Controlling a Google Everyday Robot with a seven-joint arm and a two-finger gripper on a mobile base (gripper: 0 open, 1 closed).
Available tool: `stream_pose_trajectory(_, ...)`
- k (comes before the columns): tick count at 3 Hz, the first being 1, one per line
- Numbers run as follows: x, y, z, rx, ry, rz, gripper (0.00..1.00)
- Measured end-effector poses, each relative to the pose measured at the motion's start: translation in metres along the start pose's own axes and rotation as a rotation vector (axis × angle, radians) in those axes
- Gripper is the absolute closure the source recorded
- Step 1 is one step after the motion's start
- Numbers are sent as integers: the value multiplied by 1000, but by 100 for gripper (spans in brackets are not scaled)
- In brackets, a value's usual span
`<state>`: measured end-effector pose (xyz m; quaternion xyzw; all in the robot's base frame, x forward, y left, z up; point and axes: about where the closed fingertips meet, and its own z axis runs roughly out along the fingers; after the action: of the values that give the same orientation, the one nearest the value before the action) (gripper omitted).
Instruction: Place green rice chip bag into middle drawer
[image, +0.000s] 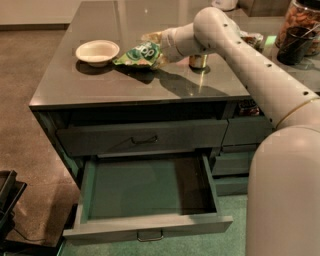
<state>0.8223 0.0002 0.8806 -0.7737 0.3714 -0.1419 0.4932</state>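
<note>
The green rice chip bag (139, 54) is over the desk top (125, 87), about midway between the left and right edges and well back from the front edge. Its left end is just beside a pale bowl (97, 51), which sits nearer the left edge. A dark shadow lies on the top right under the bag, and I cannot tell whether the bag rests there or is raised a little.

My gripper (161, 48) is at the bag's right end, against the crinkled foil. It is about half open and closing, and I cannot tell whether it has hold of the bag.

My arm (260, 75) comes in from the right, rises across the desk's right front corner to a bent elbow, then runs leftward and slightly down to the wrist. A small metal can (198, 61) stands just behind my forearm.

Below the front edge the upper drawer (145, 138) is shut. Under it the middle drawer (150, 187) is pulled well out, with its green inside showing and its handle (150, 236) on the front.
</note>
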Motion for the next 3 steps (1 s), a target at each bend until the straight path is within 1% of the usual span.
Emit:
stream_pose_trajectory(1,5,8,20,8,-11,35,65)
stream_pose_trajectory(2,6,9,21,7,-12,36,88)
stream_pose_trajectory(3,6,9,21,7,-12,36,100)
